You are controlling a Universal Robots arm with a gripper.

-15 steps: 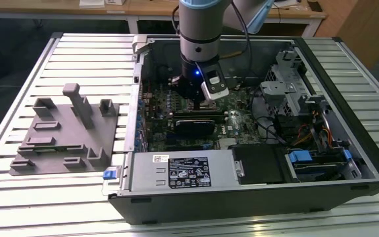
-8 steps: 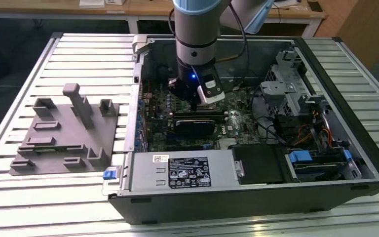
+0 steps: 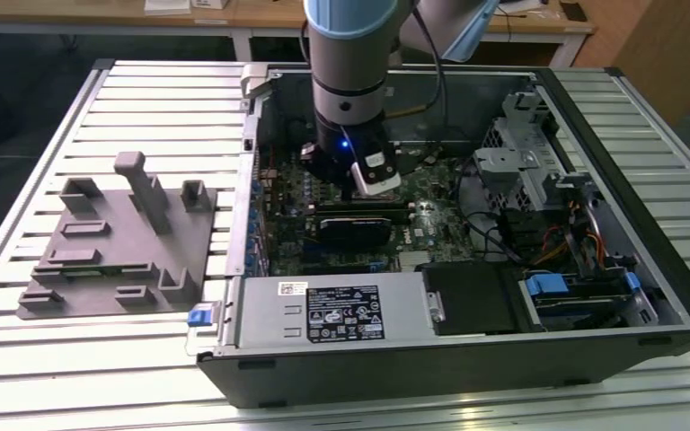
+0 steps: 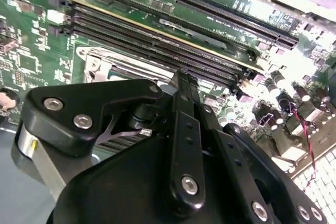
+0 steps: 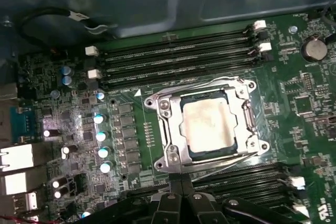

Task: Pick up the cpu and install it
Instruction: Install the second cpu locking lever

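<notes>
Grey arm (image 3: 348, 81), pale-blue joint cap; black screwed linkages

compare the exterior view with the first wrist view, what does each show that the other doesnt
Exterior view alone: the grey ribbed metal table, the grey plastic blocky fixture plate lying on it at the exterior view's left, the black open computer case and the grey and blue robot arm reaching down into it.

First wrist view alone: the small flat square cpu with its silvery-white metal top, sitting inside the silver metal socket frame, between rows of long black memory slots.

Both: the green motherboard inside the case.
</notes>
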